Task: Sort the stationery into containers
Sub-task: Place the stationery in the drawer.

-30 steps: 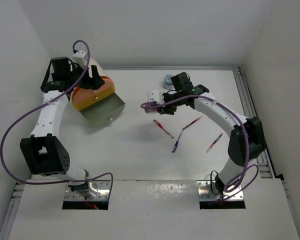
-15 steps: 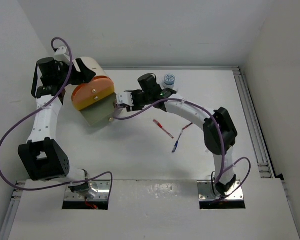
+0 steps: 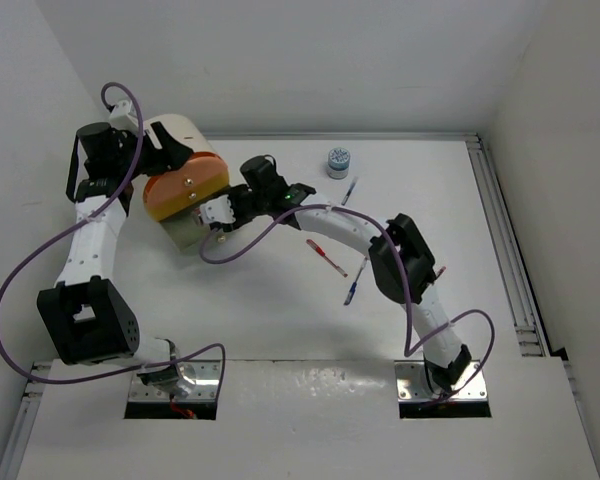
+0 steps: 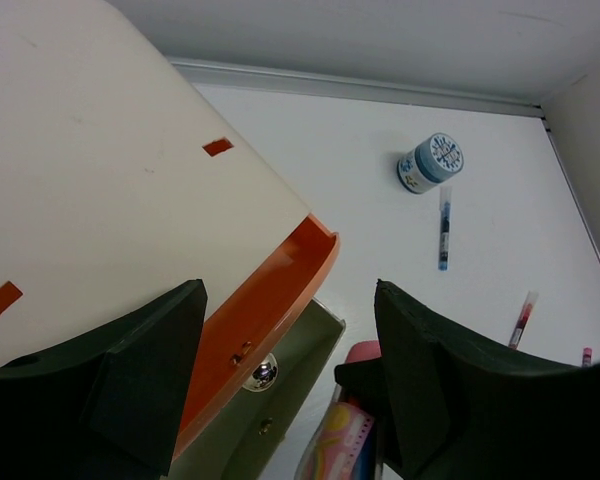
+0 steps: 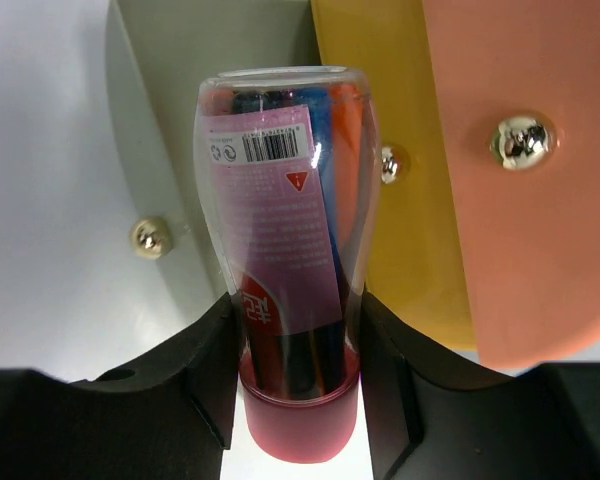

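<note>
My left gripper is spread wide and shut on the cream-white cabinet, holding it tilted, its orange face toward the table's middle. Its fingers straddle the orange rim. A clear tube of pens with a pink cap is clamped in my right gripper, its end against the cabinet's open grey-green drawer, beside the yellow band. From above, that gripper is at the cabinet's open drawer. The blue-and-white tub stands at the back. Loose pens lie near it and mid-table.
White walls close the table in on the left, back and right. A metal rail runs along the right edge. My right arm stretches across the middle, above part of the loose pens. Purple cables loop off both arms.
My right arm has swung left from mid-table to the cabinet's open drawer, carrying the tube. My left arm has stayed at the cabinet at the back left.
</note>
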`<state>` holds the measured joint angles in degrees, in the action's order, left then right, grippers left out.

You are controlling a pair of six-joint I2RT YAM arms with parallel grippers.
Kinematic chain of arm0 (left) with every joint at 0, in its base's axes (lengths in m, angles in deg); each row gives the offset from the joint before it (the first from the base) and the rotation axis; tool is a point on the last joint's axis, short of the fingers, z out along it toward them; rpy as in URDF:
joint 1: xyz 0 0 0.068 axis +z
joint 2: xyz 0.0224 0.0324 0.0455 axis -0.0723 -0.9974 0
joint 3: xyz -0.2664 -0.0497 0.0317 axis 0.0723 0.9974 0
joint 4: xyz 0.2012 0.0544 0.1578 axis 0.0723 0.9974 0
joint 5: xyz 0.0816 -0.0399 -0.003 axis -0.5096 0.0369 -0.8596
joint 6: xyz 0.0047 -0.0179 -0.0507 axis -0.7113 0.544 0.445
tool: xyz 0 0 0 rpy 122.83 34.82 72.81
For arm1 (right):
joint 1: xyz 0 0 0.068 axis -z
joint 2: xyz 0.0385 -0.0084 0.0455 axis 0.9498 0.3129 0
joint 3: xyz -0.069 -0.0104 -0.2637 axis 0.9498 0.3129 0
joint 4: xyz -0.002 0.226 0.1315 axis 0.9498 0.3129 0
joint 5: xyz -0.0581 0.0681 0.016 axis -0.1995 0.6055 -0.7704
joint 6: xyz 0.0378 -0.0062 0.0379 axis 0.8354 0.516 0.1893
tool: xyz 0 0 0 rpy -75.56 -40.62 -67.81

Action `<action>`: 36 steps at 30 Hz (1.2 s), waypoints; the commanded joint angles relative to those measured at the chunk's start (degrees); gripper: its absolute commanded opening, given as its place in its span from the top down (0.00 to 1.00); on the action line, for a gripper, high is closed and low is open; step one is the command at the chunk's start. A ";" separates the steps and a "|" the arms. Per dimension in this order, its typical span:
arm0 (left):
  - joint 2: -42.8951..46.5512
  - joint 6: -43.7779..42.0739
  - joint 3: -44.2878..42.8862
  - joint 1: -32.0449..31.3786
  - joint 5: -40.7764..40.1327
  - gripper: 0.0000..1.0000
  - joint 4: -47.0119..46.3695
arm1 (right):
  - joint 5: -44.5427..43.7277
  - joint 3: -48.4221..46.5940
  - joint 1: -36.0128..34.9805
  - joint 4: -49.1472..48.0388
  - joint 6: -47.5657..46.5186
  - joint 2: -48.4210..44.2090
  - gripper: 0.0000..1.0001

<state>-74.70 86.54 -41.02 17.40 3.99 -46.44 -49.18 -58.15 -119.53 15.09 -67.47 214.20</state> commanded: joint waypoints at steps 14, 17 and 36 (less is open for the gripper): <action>1.45 1.39 -0.07 0.89 1.75 0.27 -3.81 | -0.08 -7.43 -0.48 -10.82 0.63 6.68 0.43; 1.27 1.39 -0.07 0.90 1.75 0.27 -3.81 | -0.43 -7.60 -0.66 -12.33 2.21 6.51 0.37; 0.04 -0.80 -1.91 0.89 0.78 0.36 -1.88 | -6.75 17.85 4.43 -30.85 67.93 -16.16 0.70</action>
<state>-74.75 86.78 -41.02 17.69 4.73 -47.62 -53.55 -46.77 -117.44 -7.68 -24.35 203.01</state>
